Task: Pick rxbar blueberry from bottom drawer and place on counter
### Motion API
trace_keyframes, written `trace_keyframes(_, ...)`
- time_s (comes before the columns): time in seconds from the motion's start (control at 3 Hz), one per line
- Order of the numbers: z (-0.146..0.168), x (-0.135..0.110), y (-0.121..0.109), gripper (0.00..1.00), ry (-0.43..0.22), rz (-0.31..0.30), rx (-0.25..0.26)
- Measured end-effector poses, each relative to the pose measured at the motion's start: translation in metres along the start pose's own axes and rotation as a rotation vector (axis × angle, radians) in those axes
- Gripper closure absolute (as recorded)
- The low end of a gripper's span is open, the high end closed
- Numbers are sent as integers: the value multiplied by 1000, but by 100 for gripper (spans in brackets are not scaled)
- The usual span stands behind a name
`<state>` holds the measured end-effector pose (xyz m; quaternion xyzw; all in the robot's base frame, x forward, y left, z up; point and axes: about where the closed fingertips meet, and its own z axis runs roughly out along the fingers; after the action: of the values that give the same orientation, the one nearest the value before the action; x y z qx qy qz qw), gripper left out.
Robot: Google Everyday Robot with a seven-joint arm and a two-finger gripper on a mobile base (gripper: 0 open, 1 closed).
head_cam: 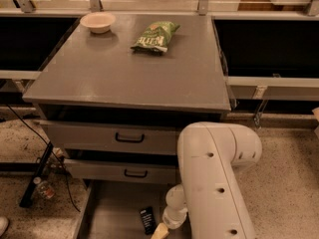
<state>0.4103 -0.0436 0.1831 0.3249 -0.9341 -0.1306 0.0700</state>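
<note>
Illumination is moderate, warm and overhead. The counter (129, 78) shows an even, soft sheen across its top. The bowl (97, 22) and chip bag (155, 36) cast short, faint shadows. Deep shadow fills the gaps under the counter edge and the bays at upper left and upper right. The white arm (214, 178) is the brightest surface. The gripper (160, 231), at the bottom edge near centre, sits in dimmer light over the bottom drawer (112, 213).

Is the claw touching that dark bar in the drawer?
Cannot tell: camera view shows the gripper beside the rxbar blueberry in the bottom drawer, no clear gap.
</note>
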Motion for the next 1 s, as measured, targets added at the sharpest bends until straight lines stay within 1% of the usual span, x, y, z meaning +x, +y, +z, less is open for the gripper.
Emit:
trace_keyframes(0.33,0,0,0,0,0,0,0)
trace_keyframes(1.0,5,-6,0,0,17,34,-83)
